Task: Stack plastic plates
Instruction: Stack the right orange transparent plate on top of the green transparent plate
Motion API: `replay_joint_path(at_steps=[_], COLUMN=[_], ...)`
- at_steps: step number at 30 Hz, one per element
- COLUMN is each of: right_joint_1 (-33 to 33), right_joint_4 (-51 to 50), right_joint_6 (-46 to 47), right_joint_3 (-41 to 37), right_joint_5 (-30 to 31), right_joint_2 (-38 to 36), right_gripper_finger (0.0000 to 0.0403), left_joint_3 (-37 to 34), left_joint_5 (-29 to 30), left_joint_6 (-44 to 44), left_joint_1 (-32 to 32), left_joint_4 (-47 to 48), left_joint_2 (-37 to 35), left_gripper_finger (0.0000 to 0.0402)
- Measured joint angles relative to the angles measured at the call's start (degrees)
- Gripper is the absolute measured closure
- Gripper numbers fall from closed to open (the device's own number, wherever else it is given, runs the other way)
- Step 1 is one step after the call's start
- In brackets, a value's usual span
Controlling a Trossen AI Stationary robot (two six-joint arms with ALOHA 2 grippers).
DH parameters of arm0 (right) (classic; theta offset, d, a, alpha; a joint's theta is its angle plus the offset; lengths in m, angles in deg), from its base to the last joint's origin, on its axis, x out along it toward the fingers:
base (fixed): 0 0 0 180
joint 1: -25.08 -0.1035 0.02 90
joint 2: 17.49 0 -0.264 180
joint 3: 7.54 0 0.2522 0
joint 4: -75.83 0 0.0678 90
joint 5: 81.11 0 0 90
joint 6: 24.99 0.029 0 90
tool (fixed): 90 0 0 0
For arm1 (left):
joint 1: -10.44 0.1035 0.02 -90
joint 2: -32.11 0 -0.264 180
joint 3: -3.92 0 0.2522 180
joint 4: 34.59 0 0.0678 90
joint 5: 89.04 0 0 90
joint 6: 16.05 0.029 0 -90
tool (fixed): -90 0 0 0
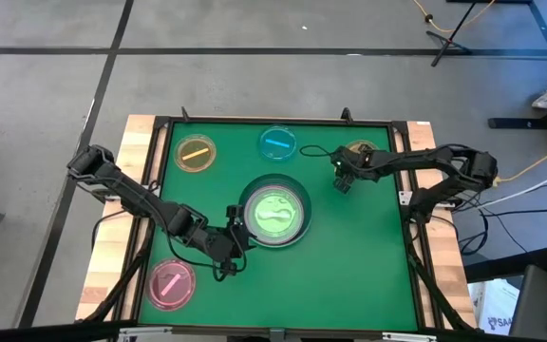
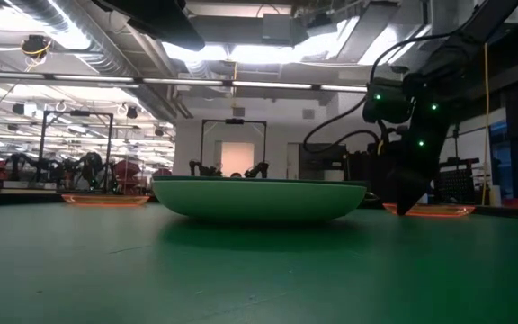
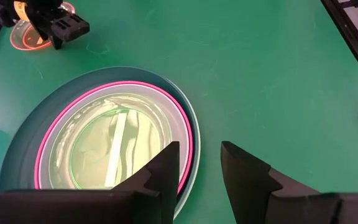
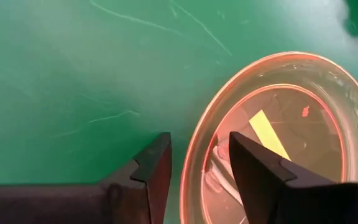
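A stack of large plates point(image 1: 273, 214) sits mid-table, with a light green outer rim, a dark teal one, a pink rim point(image 3: 55, 124) and a small translucent green plate point(image 3: 114, 152) on top. My left gripper point(image 3: 199, 149) is open, raised beside the stack's near-left edge point(image 1: 234, 228). My right gripper point(image 4: 197, 146) is open, pointing down at the small brown translucent plate point(image 4: 272, 130), which lies flat near the table's far right point(image 1: 359, 152). One finger stands inside its rim and one outside. My right gripper's open fingers come from above and stand on either side of the brown plate's rim point(image 4: 191, 162) on its near-left side. The plate lies flat on the table. Whether a finger point(image 4: 253, 168) touches the rim, I cannot tell.
Small translucent plates lie apart on the green table: orange point(image 1: 196, 153) at far left, blue point(image 1: 277, 142) at far middle, pink point(image 1: 170, 282) at near left. A dark frame point(image 1: 402, 190) borders the table. Bare green surface spans the near right.
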Motion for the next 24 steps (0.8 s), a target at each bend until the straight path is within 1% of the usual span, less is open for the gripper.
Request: replay_joint_path(at_steps=[5,8,14,19,21,24], right_joint_1=[0.3,0.3,0.3,0.3,0.3,0.3], right_joint_4=[0.1,0.2,0.8,1.7,2.0,2.1], right_joint_6=[-1.4,-1.7,-4.4,-4.8,-5.5,-6.8], right_joint_3=[0.0,0.0,-0.1,-0.2,-0.2,-0.2], right_joint_5=[0.3,0.2,-0.7,-1.2,-1.1,-1.1], right_joint_2=[0.1,0.1,0.2,0.3,0.3,0.3], right_gripper_finger=[0.0252,0.0278,0.0345,0.0388,0.0398,0.0397], left_joint_3=[0.0,0.0,0.0,0.0,0.0,0.0], left_joint_5=[0.0,0.0,0.0,0.0,0.0,0.0], left_joint_6=[0.0,0.0,0.0,0.0,0.0,0.0], left_joint_1=[0.0,0.0,0.0,0.0,0.0,0.0], left_joint_4=[0.0,0.0,0.0,0.0,0.0,0.0], left_joint_2=[0.0,0.0,0.0,0.0,0.0,0.0], left_gripper_finger=[0.0291,0.0291,0.0291,0.0291,0.0291,0.0291])
